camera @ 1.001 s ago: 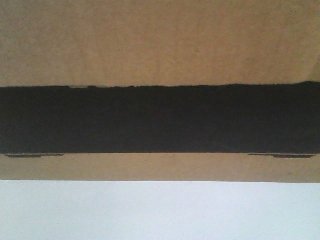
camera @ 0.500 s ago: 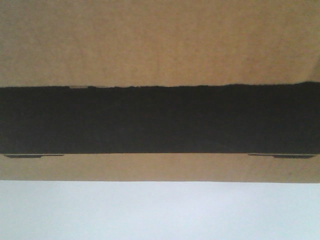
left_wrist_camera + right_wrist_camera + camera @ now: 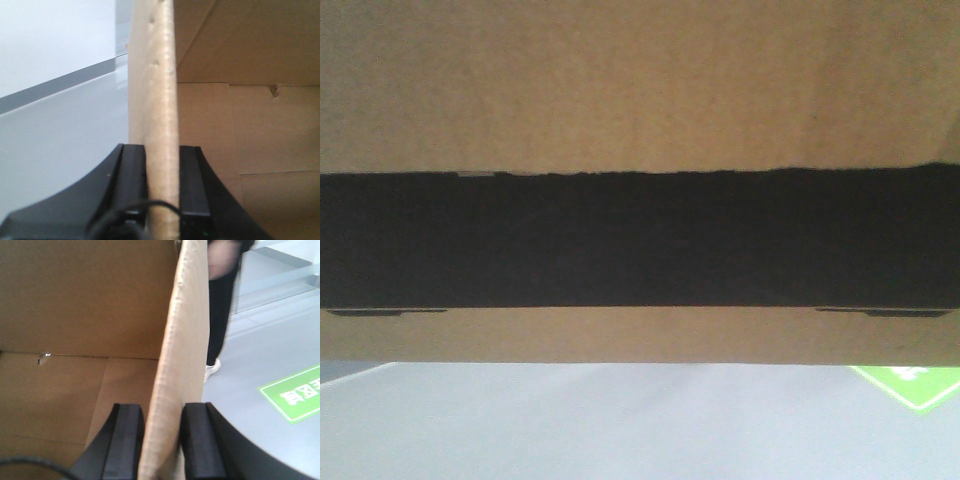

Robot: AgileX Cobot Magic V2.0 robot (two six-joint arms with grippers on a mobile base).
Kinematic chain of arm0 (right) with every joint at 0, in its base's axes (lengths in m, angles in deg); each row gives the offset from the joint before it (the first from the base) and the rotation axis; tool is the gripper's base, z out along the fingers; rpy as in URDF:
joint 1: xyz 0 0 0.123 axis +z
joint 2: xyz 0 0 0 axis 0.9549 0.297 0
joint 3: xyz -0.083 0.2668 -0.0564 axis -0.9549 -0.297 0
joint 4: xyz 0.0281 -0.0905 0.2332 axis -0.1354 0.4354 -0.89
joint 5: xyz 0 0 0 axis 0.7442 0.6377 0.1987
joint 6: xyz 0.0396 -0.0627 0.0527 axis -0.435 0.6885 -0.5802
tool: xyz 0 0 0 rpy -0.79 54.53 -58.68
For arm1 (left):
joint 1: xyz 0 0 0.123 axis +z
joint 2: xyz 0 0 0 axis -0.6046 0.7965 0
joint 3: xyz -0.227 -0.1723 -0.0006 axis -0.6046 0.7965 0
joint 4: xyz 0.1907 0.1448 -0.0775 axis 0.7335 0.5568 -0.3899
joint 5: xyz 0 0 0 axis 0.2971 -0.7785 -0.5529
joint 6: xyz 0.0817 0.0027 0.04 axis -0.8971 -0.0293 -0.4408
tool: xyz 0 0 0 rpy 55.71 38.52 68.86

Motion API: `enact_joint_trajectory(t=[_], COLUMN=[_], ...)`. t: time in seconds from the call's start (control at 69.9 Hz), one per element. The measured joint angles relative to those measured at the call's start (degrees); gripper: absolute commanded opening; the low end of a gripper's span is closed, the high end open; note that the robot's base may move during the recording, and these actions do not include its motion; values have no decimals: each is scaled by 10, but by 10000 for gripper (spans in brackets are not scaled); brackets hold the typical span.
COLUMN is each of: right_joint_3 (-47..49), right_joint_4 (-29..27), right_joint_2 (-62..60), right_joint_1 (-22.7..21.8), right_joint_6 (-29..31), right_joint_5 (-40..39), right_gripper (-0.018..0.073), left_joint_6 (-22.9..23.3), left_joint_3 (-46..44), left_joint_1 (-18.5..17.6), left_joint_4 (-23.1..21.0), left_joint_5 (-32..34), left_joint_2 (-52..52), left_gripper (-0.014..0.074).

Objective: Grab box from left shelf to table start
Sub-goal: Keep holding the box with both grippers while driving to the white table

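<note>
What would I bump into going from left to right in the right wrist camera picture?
Inside of the box → black finger → box wall → other black finger → person's leg → green floor sign.

1. The box [image 3: 640,90] pretty much fills the front view: brown corrugated cardboard with a wide black band straight across, the band's top edge a bit ragged. Bottom edge sits level.
2. It's open, and both wrist views look into the bare brown inside.
3. One upright side wall is pinched in the left gripper [image 3: 161,150], the opposite wall in the right gripper [image 3: 162,412].
</note>
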Motion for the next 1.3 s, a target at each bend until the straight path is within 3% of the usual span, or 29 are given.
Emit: enact_joint_trajectory(t=[1.301], right_joint_3=[0], right_joint_4=[0], right_joint_2=[0], right_joint_1=[0], right_joint_6=[0], right_joint_5=[-3], right_gripper=[57], left_joint_6=[0], left_joint_3=[0], left_joint_1=[0], left_joint_4=[0], left_joint_5=[0], left_joint_2=[0], left_gripper=[-104])
